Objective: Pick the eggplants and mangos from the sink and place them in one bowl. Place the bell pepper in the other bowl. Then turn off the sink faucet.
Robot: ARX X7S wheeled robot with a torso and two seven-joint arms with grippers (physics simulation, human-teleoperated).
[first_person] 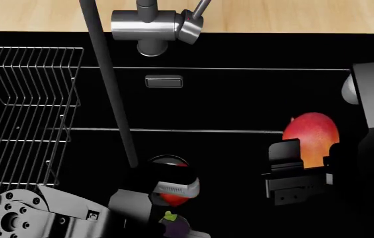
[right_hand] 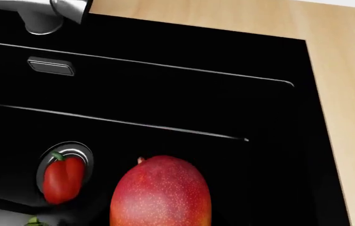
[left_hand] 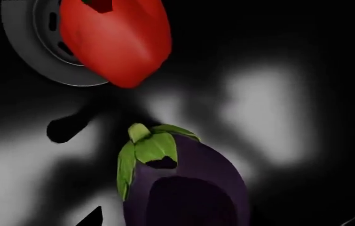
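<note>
The dark purple eggplant (left_hand: 184,188) with its green cap lies on the black sink (first_person: 240,109) floor. My left gripper (left_hand: 221,221) hangs right over it, open, one black fingertip (left_hand: 92,217) showing well off to its side. The red bell pepper (left_hand: 117,42) rests on the steel drain (left_hand: 39,52) just beyond. The red-to-yellow mango (first_person: 312,136) sits between the fingers of my right gripper (first_person: 309,158); one finger (first_person: 285,151) overlaps its edge, and the grip is not visible. The steel faucet (first_person: 153,27) stands at the sink's back. No bowl is in view.
A wire rack (first_person: 28,114) fills the sink's left end. A dark slanted rod (first_person: 111,84) crosses the head view from the top down towards the drain. An overflow slot (first_person: 163,81) is set in the back wall. A wooden counter (right_hand: 346,94) borders the sink.
</note>
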